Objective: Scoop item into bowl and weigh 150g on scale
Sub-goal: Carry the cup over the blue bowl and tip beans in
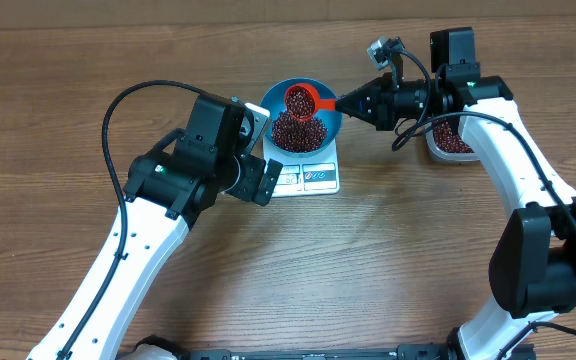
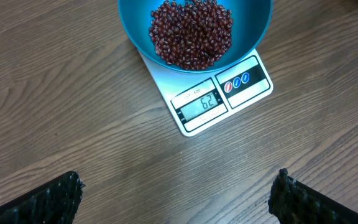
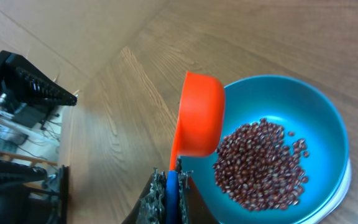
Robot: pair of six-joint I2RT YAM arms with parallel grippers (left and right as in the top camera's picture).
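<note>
The blue bowl (image 1: 334, 118) stands on the white scale (image 1: 320, 180) at the table's middle, and a heap of red-brown beans (image 1: 294, 133) lies in it. My right gripper (image 1: 353, 102) is shut on the blue handle of an orange scoop (image 1: 300, 99), which hangs over the bowl's far rim with beans in it. The right wrist view has the scoop (image 3: 201, 115) tilted beside the bowl (image 3: 319, 118) and its beans (image 3: 260, 165). My left gripper (image 2: 179, 193) is open and empty over bare table in front of the scale (image 2: 229, 93), whose display reads 62.
A clear tub (image 1: 450, 140) with more beans sits at the right, under my right arm. The left arm's black wrist (image 1: 213, 130) is close against the bowl's left side. Cables loop above both arms.
</note>
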